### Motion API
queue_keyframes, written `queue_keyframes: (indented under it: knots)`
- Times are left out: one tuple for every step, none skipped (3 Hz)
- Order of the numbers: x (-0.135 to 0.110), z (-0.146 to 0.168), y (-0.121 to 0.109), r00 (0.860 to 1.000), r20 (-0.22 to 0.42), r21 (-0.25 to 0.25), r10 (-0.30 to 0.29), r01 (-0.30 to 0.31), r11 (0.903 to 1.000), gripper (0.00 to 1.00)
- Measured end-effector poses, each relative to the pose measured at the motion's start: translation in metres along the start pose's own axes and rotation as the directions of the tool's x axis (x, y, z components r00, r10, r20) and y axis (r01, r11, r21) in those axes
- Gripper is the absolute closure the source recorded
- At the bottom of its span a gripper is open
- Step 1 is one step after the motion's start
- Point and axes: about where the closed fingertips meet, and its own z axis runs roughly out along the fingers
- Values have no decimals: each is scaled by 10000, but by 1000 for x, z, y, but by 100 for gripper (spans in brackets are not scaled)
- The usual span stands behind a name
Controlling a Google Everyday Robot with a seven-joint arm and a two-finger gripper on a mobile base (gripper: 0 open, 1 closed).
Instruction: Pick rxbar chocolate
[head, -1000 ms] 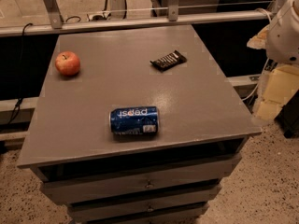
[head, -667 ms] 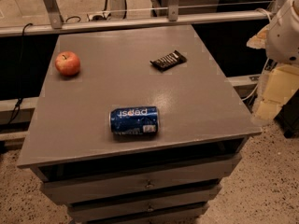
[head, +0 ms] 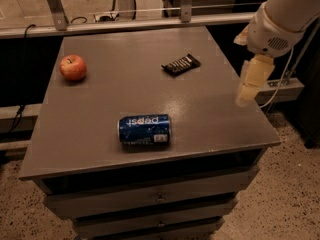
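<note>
Grey cabinet top [head: 100, 124] with drawers [head: 160, 196] under it holds three things: a red apple [head: 73, 67] at the far left, a blue Pepsi can [head: 144, 129] on its side near the front, and the rxbar chocolate [head: 181, 64] lying flat toward the far right, well apart from both. Over the right edge of the top hangs the gripper [head: 248, 86] on its white arm [head: 280, 19], pointing down, off to the right of the bar and touching nothing. It is open.
</note>
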Motion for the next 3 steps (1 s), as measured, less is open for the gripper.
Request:
queue_keyframes:
  knots:
    - [-25,50,-54,9987,478,-200,-158,167,9997,0]
    - [-57,98,-93,9940,1097,-615,54,14,9981,0]
    - [-94,136,-118,9839,1751,-983,359,-188,9950,0]
